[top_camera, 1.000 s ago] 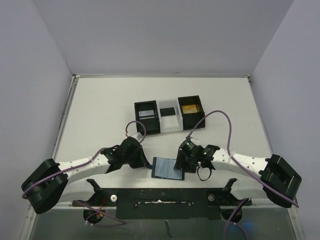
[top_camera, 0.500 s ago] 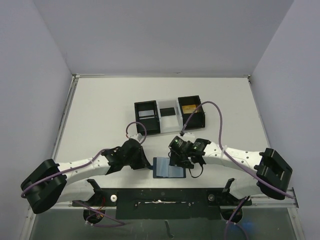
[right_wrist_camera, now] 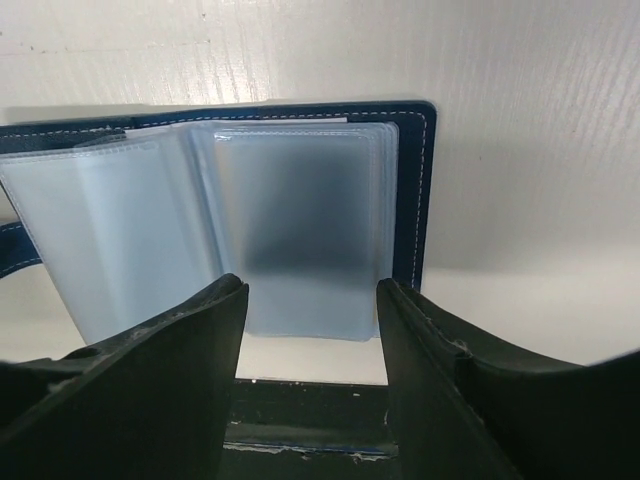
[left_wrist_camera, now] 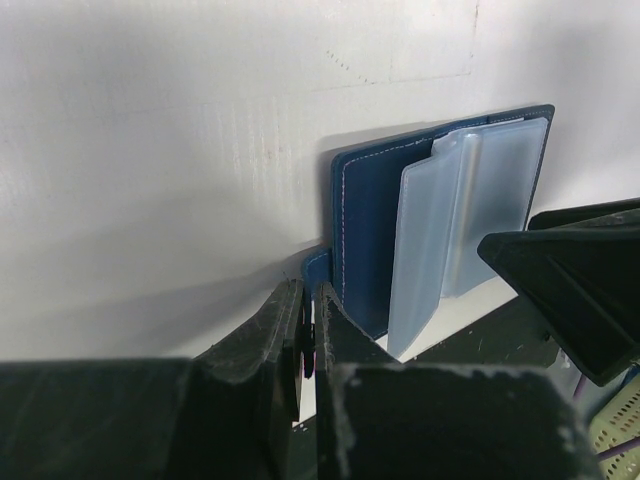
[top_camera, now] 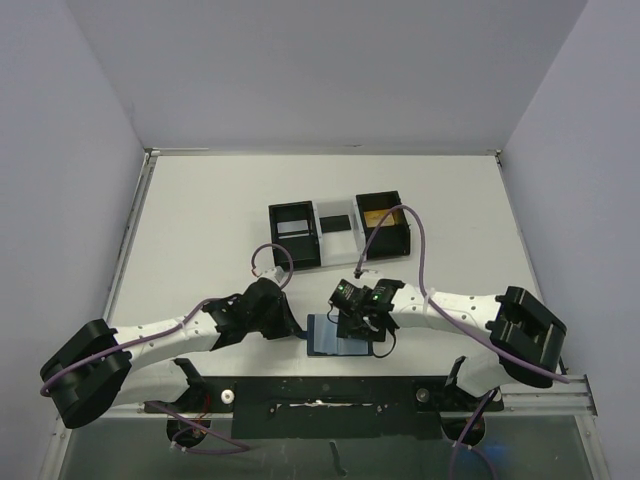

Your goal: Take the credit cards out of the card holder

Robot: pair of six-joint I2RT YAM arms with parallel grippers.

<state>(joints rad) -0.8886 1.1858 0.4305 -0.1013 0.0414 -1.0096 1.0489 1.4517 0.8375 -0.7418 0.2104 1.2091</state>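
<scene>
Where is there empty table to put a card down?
Bare table: the strip between the black boxes and the back wall, the left side from the boxes to the table's edge, and the right side beyond them. It is crowded at the near middle, where the left gripper and right gripper meet at the card holder.
</scene>
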